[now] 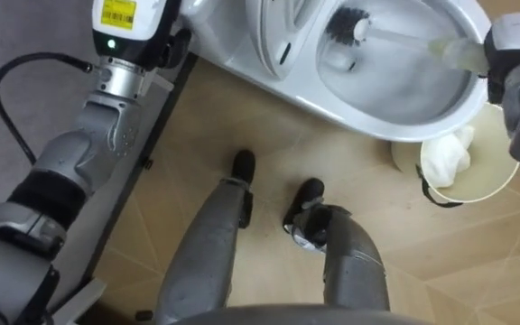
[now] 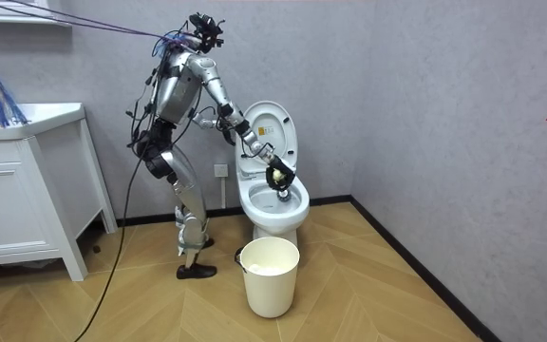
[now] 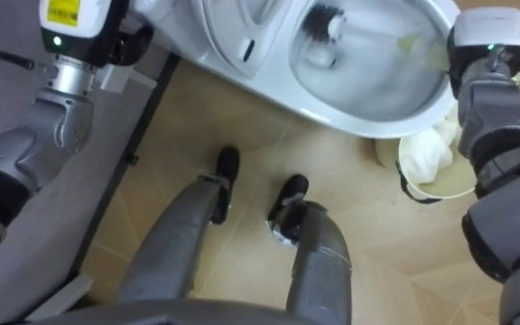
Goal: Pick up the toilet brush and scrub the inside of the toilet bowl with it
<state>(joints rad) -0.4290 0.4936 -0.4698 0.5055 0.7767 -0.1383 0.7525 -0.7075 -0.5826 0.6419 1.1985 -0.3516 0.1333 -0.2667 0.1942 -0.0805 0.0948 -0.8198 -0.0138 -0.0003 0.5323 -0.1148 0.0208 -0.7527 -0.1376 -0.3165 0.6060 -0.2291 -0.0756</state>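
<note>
Right hand (image 2: 277,175): clenched round brush (image 1: 348,27) handle, bristle head down in toilet (image 1: 395,126) bowl, far left side. Bucket (image 1: 493,185): holds white cloth (image 1: 447,155), stands just near-right of toilet.

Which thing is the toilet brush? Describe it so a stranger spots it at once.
Find the white toilet against the grey wall, lid raised. Inside its bowl is the toilet brush, its pale handle held by the right robot hand. Its dark bristle head sets it apart from the white bucket on the floor beside the toilet.
</note>
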